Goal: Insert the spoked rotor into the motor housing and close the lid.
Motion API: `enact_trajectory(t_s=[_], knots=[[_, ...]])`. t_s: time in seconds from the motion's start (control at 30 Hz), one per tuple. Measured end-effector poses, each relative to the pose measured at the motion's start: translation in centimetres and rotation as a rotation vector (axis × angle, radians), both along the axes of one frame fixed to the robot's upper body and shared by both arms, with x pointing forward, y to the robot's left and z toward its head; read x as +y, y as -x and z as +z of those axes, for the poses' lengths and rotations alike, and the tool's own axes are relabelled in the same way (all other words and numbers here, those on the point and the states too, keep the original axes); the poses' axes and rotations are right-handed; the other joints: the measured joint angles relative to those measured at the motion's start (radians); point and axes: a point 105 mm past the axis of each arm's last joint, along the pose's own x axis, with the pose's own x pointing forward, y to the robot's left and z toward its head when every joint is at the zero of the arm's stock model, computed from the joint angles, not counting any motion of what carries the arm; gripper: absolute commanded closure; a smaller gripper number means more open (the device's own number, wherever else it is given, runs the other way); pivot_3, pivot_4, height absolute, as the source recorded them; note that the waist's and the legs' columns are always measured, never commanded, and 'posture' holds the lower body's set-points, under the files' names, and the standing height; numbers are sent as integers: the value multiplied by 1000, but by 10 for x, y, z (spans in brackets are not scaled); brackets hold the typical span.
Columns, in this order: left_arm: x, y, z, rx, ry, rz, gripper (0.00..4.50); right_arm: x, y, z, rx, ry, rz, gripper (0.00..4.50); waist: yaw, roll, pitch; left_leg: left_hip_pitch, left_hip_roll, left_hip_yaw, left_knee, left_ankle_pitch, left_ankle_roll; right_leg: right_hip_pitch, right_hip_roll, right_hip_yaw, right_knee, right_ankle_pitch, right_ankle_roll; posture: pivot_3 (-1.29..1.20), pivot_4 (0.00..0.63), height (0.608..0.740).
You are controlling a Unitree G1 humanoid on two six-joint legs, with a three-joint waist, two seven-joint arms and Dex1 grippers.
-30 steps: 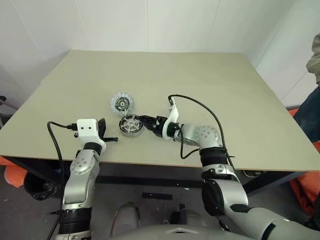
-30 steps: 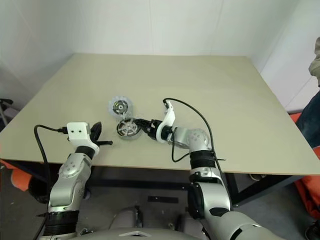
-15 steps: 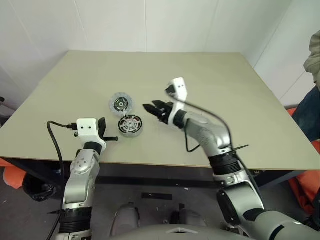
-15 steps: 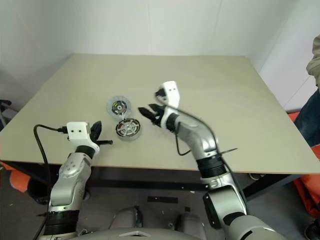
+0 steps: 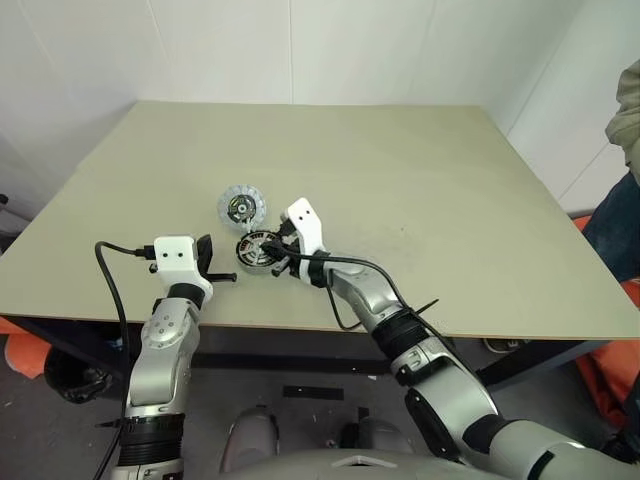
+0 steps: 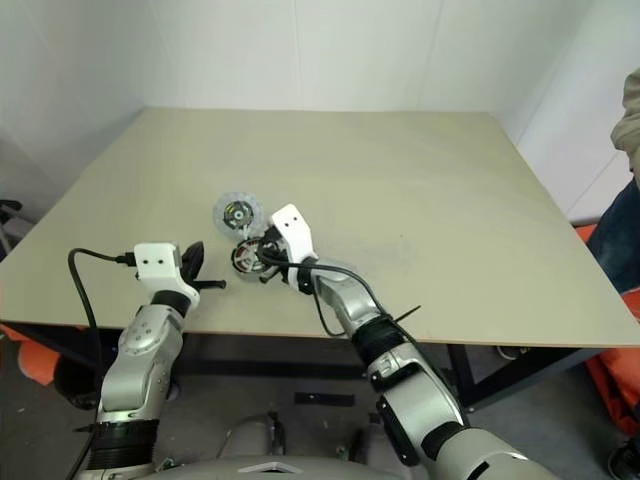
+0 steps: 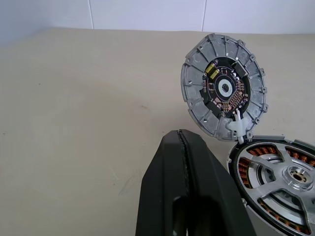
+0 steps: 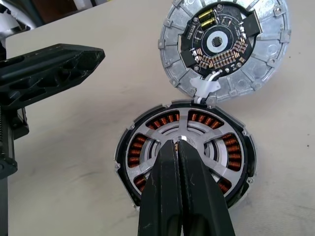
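Note:
The motor housing, ringed with copper windings, lies on the table near its front edge. The spoked rotor sits inside it, its silvery spokes facing up. Beside it, on the far side, the lid lies flat with its circuit board up, joined to the housing by a white connector. My right gripper is shut on nothing, with its tips over the rotor's hub; I cannot tell whether they touch. Just left of the housing, my left gripper is shut and holds nothing.
The tan table stretches wide to the right and back. White walls close in behind it. A person stands at the far right edge, beyond the table. Something orange lies on the floor at the right.
My right arm moved a little way left to the housing, its wrist rolled over and its gripper went from open to shut. The left arm stayed still.

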Motion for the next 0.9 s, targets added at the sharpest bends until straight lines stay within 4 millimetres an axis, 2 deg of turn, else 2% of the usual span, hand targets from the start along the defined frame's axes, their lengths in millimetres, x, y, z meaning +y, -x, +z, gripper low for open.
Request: enact_trajectory(t_s=[0.2, 0.4, 0.57, 0.73, 0.9], knots=[[0, 1, -1, 4, 0, -1, 4500, 0, -2, 3, -16, -15, -17, 4462, -7, 0, 0, 1, 0, 0, 0, 0, 0, 1, 0, 0, 0, 0, 0, 0, 0, 740], [-1, 1, -1, 4, -3, -6, 4500, 1, 1, -9, -28, 88, 5, 4462, -14, 0, 0, 1, 0, 0, 0, 0, 0, 1, 0, 0, 0, 0, 0, 0, 0, 740], [-1, 0, -1, 5, -7, -15, 4500, 0, -1, -10, -38, 119, 6, 4462, -14, 0, 0, 2, 0, 0, 0, 0, 0, 2, 0, 0, 0, 0, 0, 0, 0, 740], [-2, -1, 2, -3, -17, -31, 4500, -4, -4, -7, -15, 90, -21, 4462, -13, 0, 0, 2, 0, 0, 0, 0, 0, 2, 0, 0, 1, 0, 0, 0, 0, 740], [-4, -6, 13, -29, -59, -96, 4500, -19, -15, 25, -60, -13, -87, 4462, -13, 0, 0, 2, 0, 0, 0, 0, 0, 1, 0, 0, 1, 0, 0, 0, 0, 740]])
